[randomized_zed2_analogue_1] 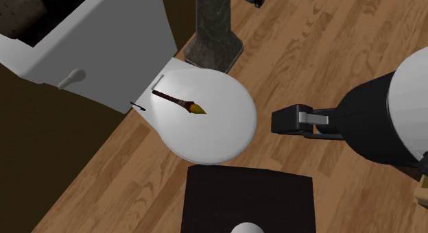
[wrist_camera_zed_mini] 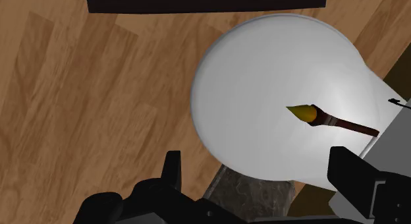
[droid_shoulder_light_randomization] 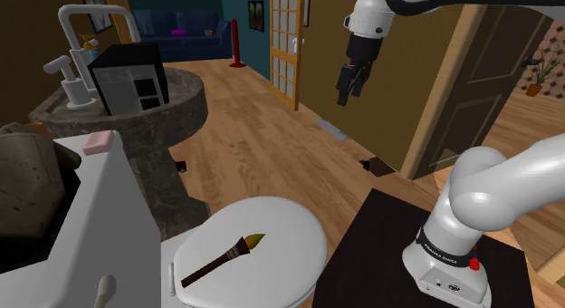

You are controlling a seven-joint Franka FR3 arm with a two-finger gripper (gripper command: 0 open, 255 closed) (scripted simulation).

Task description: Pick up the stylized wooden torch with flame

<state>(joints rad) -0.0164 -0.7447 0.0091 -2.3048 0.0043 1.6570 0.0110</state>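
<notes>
The end effector [droid_shoulder_light_randomization: 353, 80] hung high over the floor with its fingers apart and nothing between them. The torch [droid_shoulder_light_randomization: 222, 259] lay flat on the closed toilet lid [droid_shoulder_light_randomization: 288, 226], well below the end effector and off to one side of it, not under it. In the wrist view the torch [wrist_camera_zed_mini: 332, 118] sat beyond the fingertips, much closer to the finger on the tank [wrist_camera_zed_mini: 395, 147] side than to the other.

Its long axis ran almost along the line joining the two fingers, only slightly tilted from it. The dark handle pointed toward the tank, and the yellow flame tip pointed toward the middle of the lid [wrist_camera_zed_mini: 263, 78].

Judging from this, the coming move called for a long descent, a sideways shift toward the tank, and roughly a quarter turn of the wrist so the fingers would straddle the handle across its width.
</notes>
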